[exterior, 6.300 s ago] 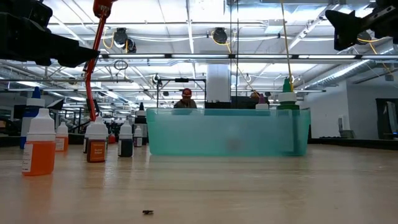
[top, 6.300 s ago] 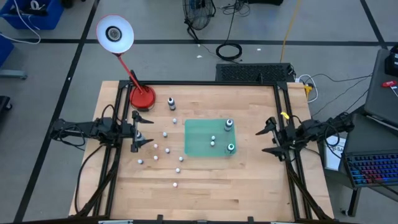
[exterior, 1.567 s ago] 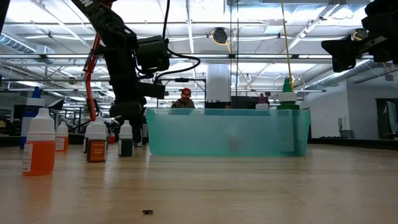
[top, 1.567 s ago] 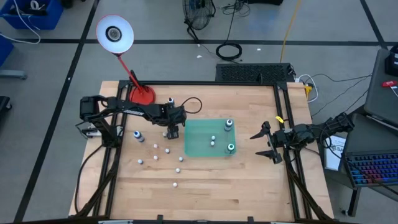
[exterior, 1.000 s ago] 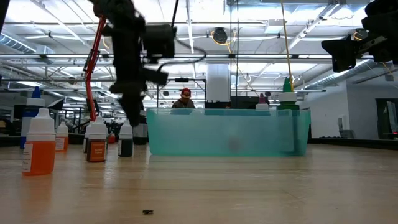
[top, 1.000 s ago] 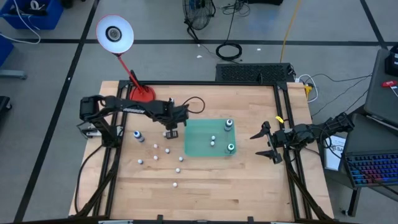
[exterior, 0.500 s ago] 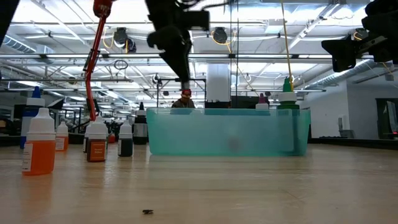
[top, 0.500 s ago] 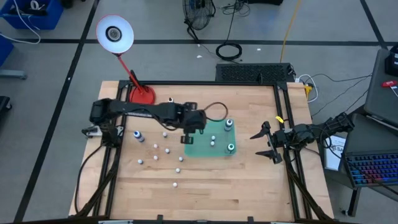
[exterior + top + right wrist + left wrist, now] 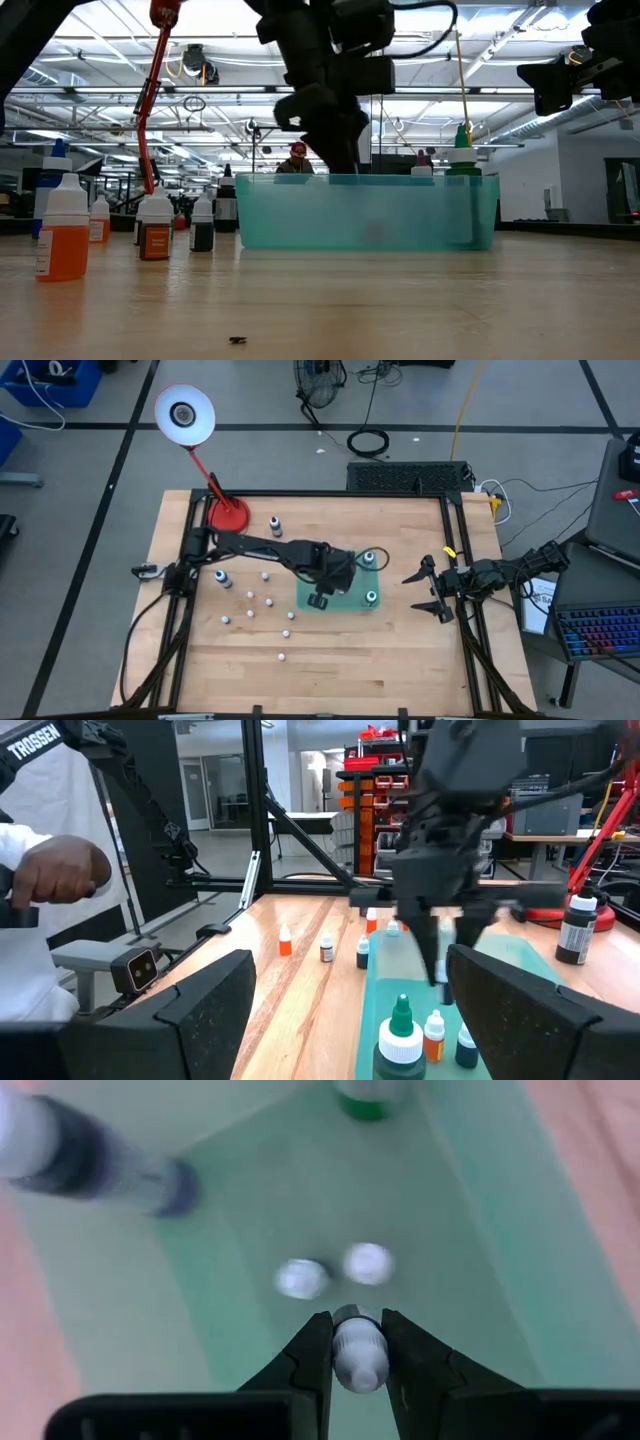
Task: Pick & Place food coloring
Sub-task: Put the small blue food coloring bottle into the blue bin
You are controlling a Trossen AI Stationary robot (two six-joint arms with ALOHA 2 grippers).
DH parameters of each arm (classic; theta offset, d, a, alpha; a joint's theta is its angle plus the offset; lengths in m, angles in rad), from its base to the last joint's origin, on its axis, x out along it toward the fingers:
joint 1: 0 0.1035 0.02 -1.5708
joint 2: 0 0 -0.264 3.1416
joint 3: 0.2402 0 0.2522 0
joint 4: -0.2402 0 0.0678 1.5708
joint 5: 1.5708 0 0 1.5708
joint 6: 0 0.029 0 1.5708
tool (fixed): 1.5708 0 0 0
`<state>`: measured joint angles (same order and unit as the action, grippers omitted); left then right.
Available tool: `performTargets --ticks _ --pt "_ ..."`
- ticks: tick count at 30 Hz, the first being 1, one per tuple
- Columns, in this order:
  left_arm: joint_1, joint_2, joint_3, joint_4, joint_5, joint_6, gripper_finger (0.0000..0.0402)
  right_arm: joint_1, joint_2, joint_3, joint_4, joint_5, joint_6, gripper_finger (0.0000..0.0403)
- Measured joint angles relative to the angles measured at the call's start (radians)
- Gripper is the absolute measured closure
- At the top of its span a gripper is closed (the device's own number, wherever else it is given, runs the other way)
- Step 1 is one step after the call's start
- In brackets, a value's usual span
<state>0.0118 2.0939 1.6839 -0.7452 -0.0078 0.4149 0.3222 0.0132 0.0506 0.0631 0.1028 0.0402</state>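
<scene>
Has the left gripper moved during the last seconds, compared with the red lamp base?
Yes. The left gripper, shut on a small bottle, has moved away from the red lamp base, rightward in the high view, and is now over the green tray.

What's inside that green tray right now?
The green tray holds several small bottles, one green-capped. The left end effector hangs above, gripping another bottle; the arm hides part of the tray.

Table (image 9: 400, 650): tray (image 9: 360, 605) at centre. In tray: bottles toward the right side, one far (image 9: 369, 559), one near (image 9: 371, 598); two small bottles (image 9: 300, 1278) mid-tray. Left gripper (image 9: 320, 598) above the tray's near-left part, small bottle (image 9: 359, 1352) between its fingers. Left of tray: loose bottles (image 9: 247, 616) scattered on the table. Far-left corner: lamp base (image 9: 229, 515); one bottle (image 9: 275, 522) just right of it. Right gripper (image 9: 425, 588) at the right edge.
</scene>
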Motion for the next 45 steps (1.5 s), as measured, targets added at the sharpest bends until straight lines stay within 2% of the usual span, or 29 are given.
performTargets --ticks 10,27,36,40,45 --pt "0.041 0.004 -0.076 0.063 -0.033 -0.033 0.0331 0.000 0.000 0.000 0.000 0.000 0.000 0.0088" --pt "0.046 0.001 -0.166 0.177 0.029 -0.070 0.0329 0.000 0.000 0.000 0.000 0.000 0.000 0.0088" --pt "0.042 0.001 -0.167 0.176 0.028 -0.084 0.0240 0.000 0.000 0.000 0.000 0.000 0.000 0.0088" --pt "0.040 0.001 -0.159 0.167 0.008 -0.084 0.0219 0.000 0.000 0.000 0.000 0.000 0.000 0.0089" --pt "0.039 -0.054 -0.127 0.132 -0.071 -0.131 0.0202 0.000 0.000 0.000 0.000 0.000 0.000 0.0088"
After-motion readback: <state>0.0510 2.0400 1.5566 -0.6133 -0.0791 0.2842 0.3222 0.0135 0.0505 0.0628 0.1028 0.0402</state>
